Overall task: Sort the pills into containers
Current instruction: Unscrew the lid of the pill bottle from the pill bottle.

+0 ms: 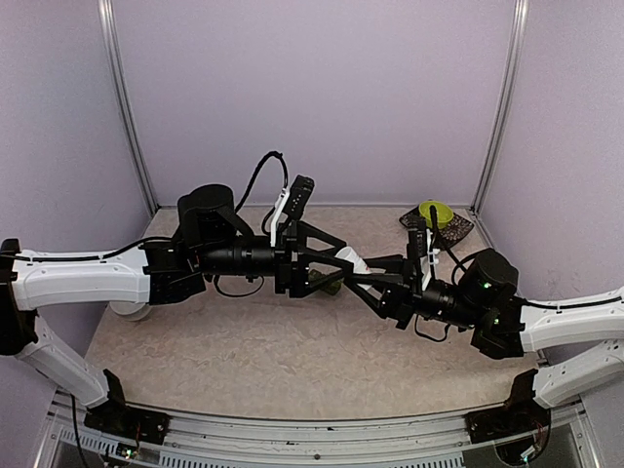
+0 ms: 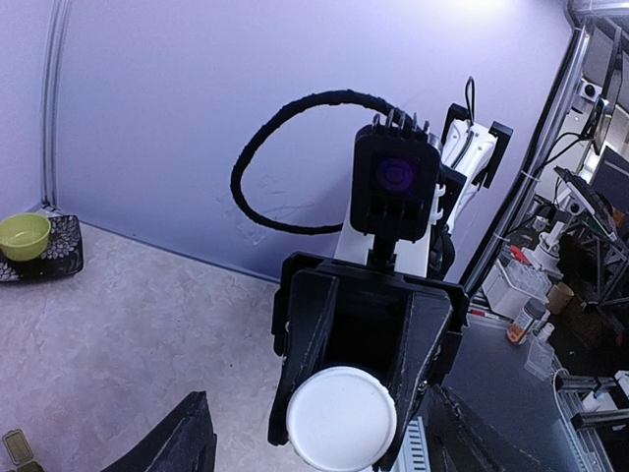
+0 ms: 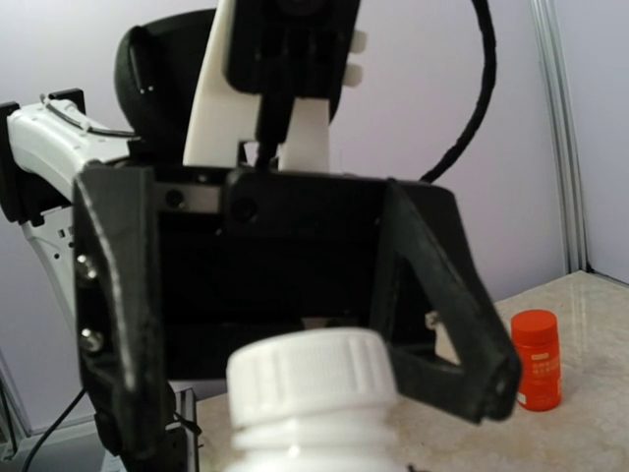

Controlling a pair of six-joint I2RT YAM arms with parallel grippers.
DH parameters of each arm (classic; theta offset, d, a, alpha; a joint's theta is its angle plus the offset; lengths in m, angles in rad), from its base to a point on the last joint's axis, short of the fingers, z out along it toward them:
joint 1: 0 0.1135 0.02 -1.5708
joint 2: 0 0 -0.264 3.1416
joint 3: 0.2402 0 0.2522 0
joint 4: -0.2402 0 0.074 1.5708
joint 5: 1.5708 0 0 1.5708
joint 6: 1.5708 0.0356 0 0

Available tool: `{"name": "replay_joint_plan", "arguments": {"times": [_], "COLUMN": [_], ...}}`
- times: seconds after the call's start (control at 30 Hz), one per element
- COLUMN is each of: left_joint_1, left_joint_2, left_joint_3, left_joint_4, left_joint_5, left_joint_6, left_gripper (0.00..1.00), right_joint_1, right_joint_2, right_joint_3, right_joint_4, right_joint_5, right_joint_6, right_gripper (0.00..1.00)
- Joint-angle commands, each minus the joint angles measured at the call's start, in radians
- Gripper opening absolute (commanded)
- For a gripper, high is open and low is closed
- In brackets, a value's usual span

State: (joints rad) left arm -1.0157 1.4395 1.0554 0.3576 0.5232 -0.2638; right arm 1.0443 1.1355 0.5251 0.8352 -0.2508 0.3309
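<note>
Left gripper (image 3: 307,403) wide, right (image 2: 342,433) seemingly clamped

A pale lilac back wall (image 1: 312,97) closes off the far side, with matching plain lilac panels on the left (image 1: 49,117) and right (image 1: 575,117). Slim silver metal posts stand in the far corners, one left (image 1: 127,107) and one right (image 1: 499,107). The beige, marble-mottled tabletop (image 1: 273,341) runs to a silver aluminium rail (image 1: 312,434) along its near edge. The left wrist view shows a bright glare of light (image 2: 491,8) high on the wall and, past a post, a dark cluttered workbench (image 2: 511,383) with small bottles (image 2: 526,320).
</note>
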Motion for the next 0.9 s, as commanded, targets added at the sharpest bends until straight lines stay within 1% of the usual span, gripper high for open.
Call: {"name": "replay_joint_plan", "arguments": {"times": [0.0,0.1,0.2,0.3,0.47,0.6,0.67,0.73,0.87], "left_joint_1": [0.002,0.002,0.002,0.004,0.005,0.005,0.005,0.005,0.006], "left_joint_2": [-0.01,-0.015,-0.028,-0.037,-0.027,-0.016,-0.012,-0.011,-0.004], "left_joint_3": [0.015,0.012,0.008,0.002,0.008,0.016,0.02,0.019,0.028], "left_joint_4": [0.017,0.019,0.023,0.029,0.027,0.017,0.013,0.014,0.008], "left_joint_5": [-0.005,-0.006,-0.011,-0.01,0.003,0.013,0.014,0.015,0.014], "left_joint_6": [0.011,0.011,0.016,0.012,0.004,0.006,0.006,0.005,0.009], "left_gripper": [0.71,0.72,0.76,0.76,0.66,0.64,0.61,0.54,0.52], "right_joint_1": [-0.004,-0.004,-0.004,-0.004,-0.003,-0.004,-0.004,-0.004,-0.004], "right_joint_2": [0.003,0.004,0.004,0.003,0.002,0.001,-0.002,-0.002,0.002], "right_joint_3": [-0.001,-0.002,-0.004,-0.007,-0.004,0.001,0.003,0.005,0.007], "right_joint_4": [0.007,0.003,0.005,0.004,0.002,-0.006,-0.008,-0.011,-0.012], "right_joint_5": [-0.007,-0.006,-0.005,-0.004,-0.004,-0.004,-0.004,-0.004,-0.005], "right_joint_6": [0.001,0.001,0.002,0.002,0.002,0.0,-0.001,-0.003,-0.004], "right_gripper": [0.05,0.05,0.06,0.06,0.06,0.05,0.06,0.06,0.05]}}
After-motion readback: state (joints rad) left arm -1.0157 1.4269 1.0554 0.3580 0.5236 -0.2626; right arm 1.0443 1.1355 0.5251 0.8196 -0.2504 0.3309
